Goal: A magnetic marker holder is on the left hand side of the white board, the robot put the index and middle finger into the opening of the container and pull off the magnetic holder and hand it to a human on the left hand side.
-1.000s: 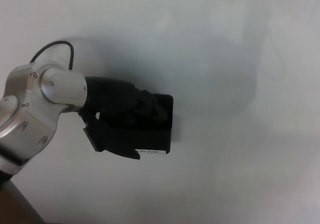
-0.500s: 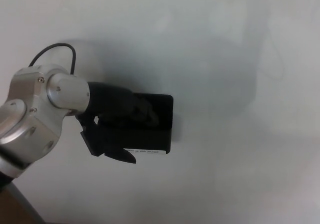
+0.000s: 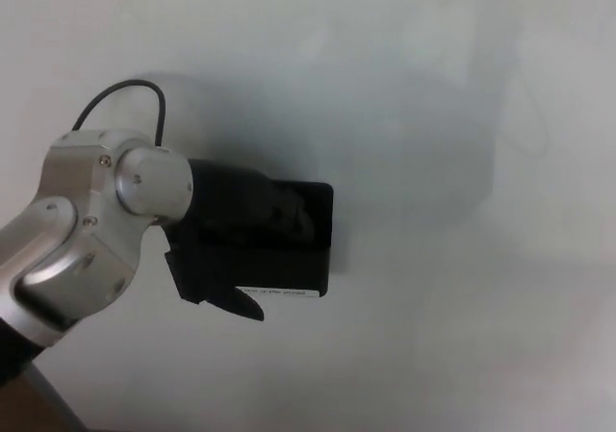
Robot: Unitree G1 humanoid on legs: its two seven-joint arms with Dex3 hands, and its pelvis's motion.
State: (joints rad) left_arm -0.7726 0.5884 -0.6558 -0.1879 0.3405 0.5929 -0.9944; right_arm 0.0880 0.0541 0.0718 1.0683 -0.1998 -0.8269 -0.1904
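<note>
A faint thin scribble [image 3: 525, 124], perhaps old marker, shows at upper right.

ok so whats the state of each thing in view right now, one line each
marker holder: black, stuck flat on the board, not pulled off yet
left hand: on the holder, fingers reaching into its top opening; whether they grip it cannot be told
whiteboard: white, nothing written on it that shows
right hand: not in view
</note>
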